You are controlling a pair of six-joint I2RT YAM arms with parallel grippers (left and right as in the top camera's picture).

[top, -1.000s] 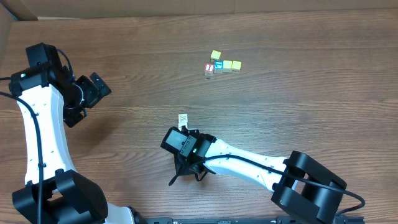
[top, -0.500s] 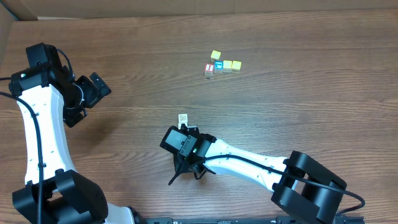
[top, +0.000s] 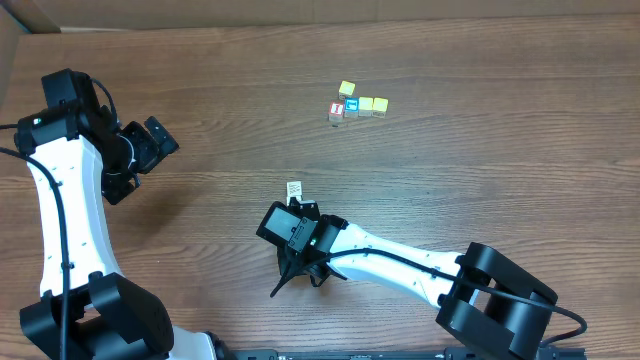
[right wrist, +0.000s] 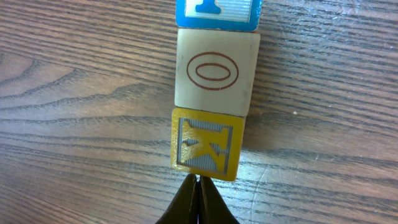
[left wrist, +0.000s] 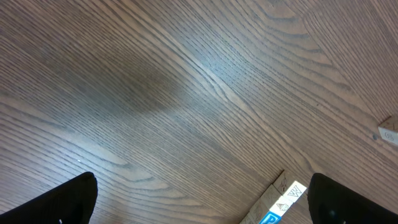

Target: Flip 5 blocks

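From above we find most of the blocks bunched around the red-faced cube on the table. A blue-faced block touches the cube's right side, and two pale yellowish ones carry that row on to the right. A yellow block sits just behind the cube. One more pale block lies well apart from the cube, nearer the robot and a little left, just ahead of the right arm's wrist.

The right wrist camera gives us what the overhead cannot: faces up close. Three blocks lie in a touching line, a blue face at the top edge, then a cream block with a red oval, then a yellow K block. The right gripper is clenched on nothing, its tips pressed together right at the K block's near edge. We cannot tell whether they touch it, nor how this line matches the lone block seen from above.

The left gripper, far left of the cube, is spread wide and empty. Its camera shows a P block, blue letter on a blue-edged pale ground, with a cream engraved face beside it at the lower edge.
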